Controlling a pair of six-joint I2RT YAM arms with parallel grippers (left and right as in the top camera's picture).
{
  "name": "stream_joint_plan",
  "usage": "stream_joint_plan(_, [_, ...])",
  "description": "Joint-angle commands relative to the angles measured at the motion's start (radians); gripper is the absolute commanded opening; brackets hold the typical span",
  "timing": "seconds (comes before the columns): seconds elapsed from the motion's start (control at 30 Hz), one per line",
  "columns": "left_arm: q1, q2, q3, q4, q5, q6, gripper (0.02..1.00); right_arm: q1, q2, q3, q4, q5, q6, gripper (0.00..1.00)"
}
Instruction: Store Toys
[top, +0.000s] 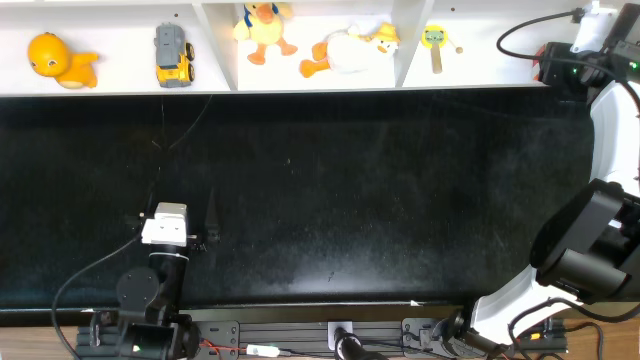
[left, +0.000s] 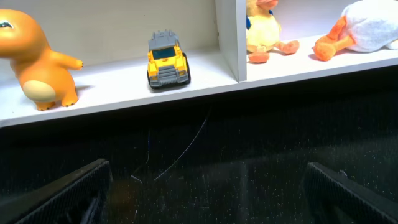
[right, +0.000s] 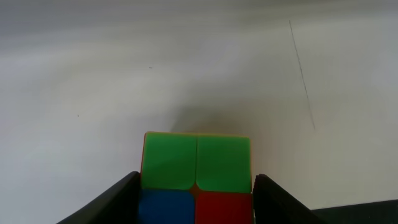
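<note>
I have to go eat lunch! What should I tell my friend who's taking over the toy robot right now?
Left gripper: open, empty, over the black table, facing the white shelf.
Right gripper: opening around the green, blue and red puzzle cube, by a white surface near the shelf's right end.
Done: orange dinosaur figure, yellow toy truck, yellow plush duck, white plush duck and small green rattle sit in the shelf.
Left: finish letting go of the cube.
</note>
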Motion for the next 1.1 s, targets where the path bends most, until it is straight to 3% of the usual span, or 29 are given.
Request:
stream_joint_plan(0.03, [0.006, -0.010, -0.003, 0.001, 0.010, 0.015, 0.998, 0.000, -0.002, 0.035, 0.004, 0.002, 0.005, 0.663])
stream_joint_plan(0.07, [0.006, -0.010, -0.003, 0.000, 0.010, 0.015, 0.998, 0.000, -0.002, 0.035, -0.003, 0.002, 0.005, 0.741])
stream_joint_plan(0.1, [0.006, -0.010, -0.003, 0.000, 0.010, 0.015, 0.998, 0.000, -0.002, 0.035, -0.014, 0.002, 0.005, 0.915])
stream_joint_plan(0.13, [0.006, -0.010, -0.003, 0.001, 0.010, 0.015, 0.998, 0.001, -0.007, 0.035, -0.042, 0.002, 0.005, 0.998])
stream_joint_plan(0.37, [0.006, -0.010, -0.003, 0.001, 0.010, 0.015, 0.998, 0.002, -0.199, -0.082, -0.045, 0.002, 0.005, 0.996])
stream_joint_plan(0.7, [0.006, -0.010, -0.003, 0.000, 0.010, 0.014, 0.996, -0.006, -0.673, -0.691, 0.102, 0.072, 0.014, 0.998])
stream_joint_plan(0.9, [0.006, -0.010, -0.003, 0.001, 0.010, 0.015, 0.996, 0.094, -1.029, -1.138, 0.471, 0.073, 0.225, 0.996])
stream_joint_plan(1.1, [0.006, -0.010, -0.003, 0.000, 0.010, 0.015, 0.998, 0.238, -1.363, -1.461, 0.861, 0.070, 0.238, 0.993])
